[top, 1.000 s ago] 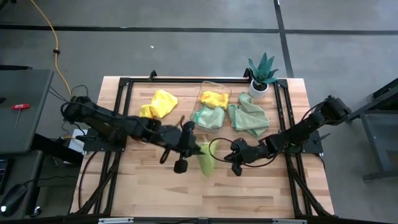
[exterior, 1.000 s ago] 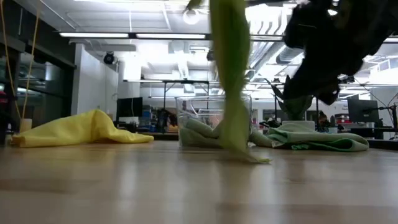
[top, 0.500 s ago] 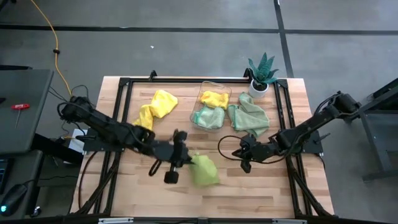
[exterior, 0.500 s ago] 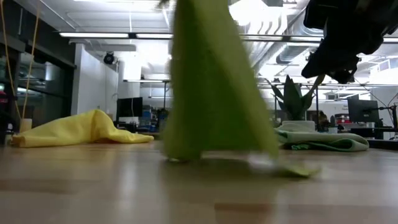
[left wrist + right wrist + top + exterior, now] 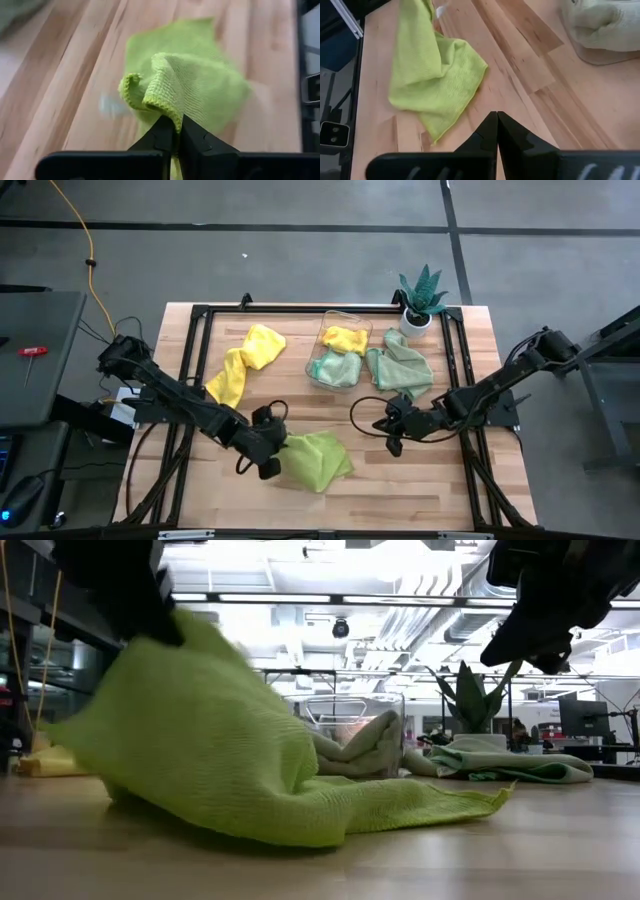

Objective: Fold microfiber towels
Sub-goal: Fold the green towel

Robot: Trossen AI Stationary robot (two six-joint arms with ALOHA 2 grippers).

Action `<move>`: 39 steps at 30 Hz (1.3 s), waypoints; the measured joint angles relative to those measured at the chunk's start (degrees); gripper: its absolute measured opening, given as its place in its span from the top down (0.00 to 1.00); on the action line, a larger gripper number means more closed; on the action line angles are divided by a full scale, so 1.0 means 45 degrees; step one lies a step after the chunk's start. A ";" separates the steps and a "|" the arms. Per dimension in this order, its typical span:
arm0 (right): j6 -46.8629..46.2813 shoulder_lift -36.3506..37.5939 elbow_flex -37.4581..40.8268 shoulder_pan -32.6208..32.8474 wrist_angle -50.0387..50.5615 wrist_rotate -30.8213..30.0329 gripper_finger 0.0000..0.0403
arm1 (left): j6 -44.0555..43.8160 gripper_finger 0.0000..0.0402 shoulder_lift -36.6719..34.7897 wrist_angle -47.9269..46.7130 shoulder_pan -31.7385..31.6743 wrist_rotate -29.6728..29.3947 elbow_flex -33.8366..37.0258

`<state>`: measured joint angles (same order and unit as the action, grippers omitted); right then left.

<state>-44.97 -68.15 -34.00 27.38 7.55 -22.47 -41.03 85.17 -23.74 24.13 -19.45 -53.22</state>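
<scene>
Wooden tabletop (image 5: 420, 490) is strewn w/ cloths. Lime green towel (image 5: 316, 459) is pinched at one edge by the left end effector (image 5: 275, 457) near the front, rest crumpled on the wood. Right end effector (image 5: 383, 423) — clenched, nothing held — is hovering nearby.

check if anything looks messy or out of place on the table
The lime green towel lies bunched near the table's front edge, one corner pinched in the left gripper. A mint towel sits inside the clear bin. Nothing looks damaged.
</scene>
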 joint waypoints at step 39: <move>-0.0666 -0.0021 0.0000 -0.0021 0.0171 -0.0895 1.00 | 0.3759 0.59 -0.0540 0.4204 0.2189 0.0822 0.4132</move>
<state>-47.97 -68.25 -34.00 27.29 8.32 -26.50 -24.12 82.74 -4.83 33.98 -15.75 -34.63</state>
